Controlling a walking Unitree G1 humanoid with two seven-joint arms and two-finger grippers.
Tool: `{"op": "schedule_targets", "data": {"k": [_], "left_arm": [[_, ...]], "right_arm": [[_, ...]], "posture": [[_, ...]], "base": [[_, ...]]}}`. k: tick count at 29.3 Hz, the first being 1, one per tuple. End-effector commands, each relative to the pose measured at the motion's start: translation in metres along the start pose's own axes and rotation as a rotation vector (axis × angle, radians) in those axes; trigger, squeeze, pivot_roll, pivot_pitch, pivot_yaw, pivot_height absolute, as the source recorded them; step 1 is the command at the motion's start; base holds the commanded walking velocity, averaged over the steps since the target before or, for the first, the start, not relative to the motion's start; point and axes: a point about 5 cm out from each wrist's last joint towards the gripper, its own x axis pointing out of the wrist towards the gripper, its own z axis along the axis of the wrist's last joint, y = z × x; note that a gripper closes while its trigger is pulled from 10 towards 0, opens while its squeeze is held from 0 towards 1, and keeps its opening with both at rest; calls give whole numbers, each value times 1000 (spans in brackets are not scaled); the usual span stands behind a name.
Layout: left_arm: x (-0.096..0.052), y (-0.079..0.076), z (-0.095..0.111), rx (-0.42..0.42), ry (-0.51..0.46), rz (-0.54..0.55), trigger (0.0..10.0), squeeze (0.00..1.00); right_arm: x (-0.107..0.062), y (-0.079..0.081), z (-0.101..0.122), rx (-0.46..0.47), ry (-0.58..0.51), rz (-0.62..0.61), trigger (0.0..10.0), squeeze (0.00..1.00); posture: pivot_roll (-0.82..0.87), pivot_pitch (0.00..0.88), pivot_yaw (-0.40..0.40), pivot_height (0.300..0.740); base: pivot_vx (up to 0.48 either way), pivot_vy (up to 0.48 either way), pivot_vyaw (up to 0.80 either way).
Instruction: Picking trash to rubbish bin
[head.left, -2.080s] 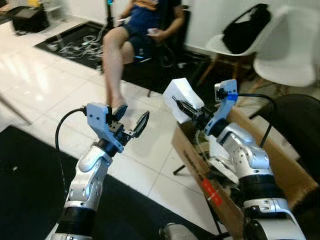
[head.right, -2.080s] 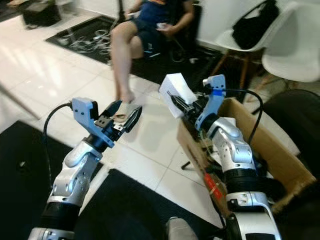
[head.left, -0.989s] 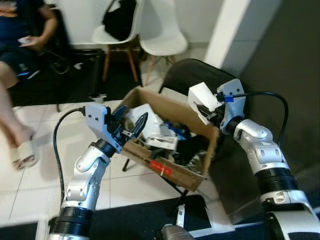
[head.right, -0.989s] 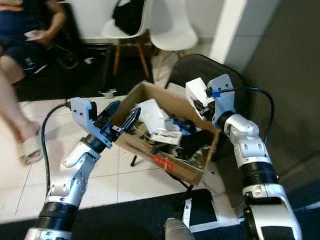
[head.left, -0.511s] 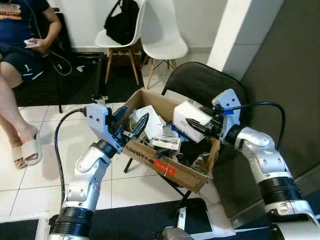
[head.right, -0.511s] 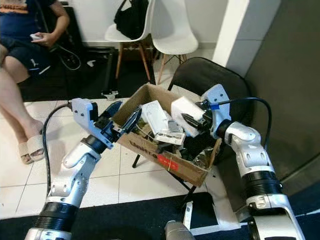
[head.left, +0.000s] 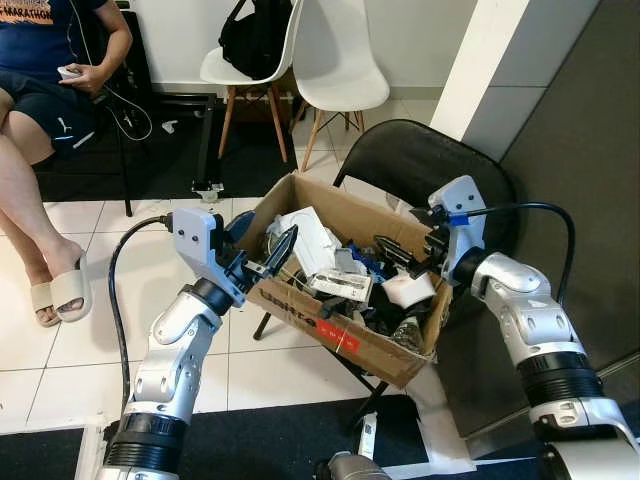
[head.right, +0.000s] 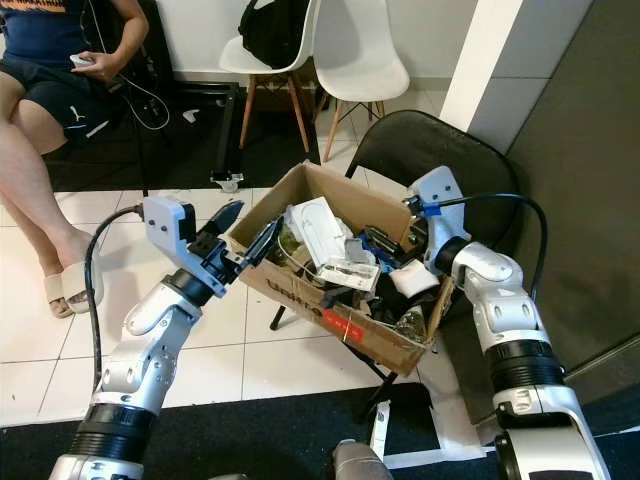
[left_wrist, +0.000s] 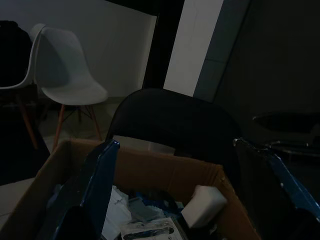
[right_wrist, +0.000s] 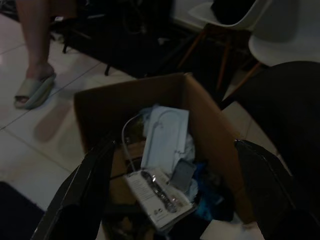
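risk: white foam block sits loose atop heaped cardboard box, near right rim, could roll out. right gripper spread wide, empty, above box. left gripper open, empty, at left wall; nudge could tip box off black chair.

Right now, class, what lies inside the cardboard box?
The box holds white cartons, a printed packet, a white block and blue scraps. Whatever lies beneath this pile is covered.
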Motion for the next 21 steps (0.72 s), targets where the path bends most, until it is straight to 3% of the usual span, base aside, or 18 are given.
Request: {"op": "schedule_targets", "data": {"k": [1,4,7,10,17,21], "left_arm": [[-1,1,-2,7,10,-2,10000,0],[-1,2,-1,8,13,19,10000,0],[-1,3,-2,1,17,33,10000,0],[1,5,-2,-4,26,60,10000,0],[1,2,0,5,22,24,10000,0],[0,0,0,2,24,6,10000,0]], "right_arm": [[-1,-5,0,18,-1,-33,10000,0],[0,-11,9,195,-111,-84,10000,0],[2,-4,14,269,-170,-37,10000,0],[1,29,41,383,-360,215,10000,0],[1,57,44,337,-380,368,10000,0],[-1,53,49,294,-405,364,10000,0]], "posture": [[-59,0,-26,740],[-59,0,-25,740],[-59,0,-25,740],[-61,0,-25,740],[-58,0,-27,740],[-59,0,-26,740]], "base": [[0,0,0],[0,0,0],[0,0,0],[0,0,0],[0,0,0],[0,-232,0]]}}
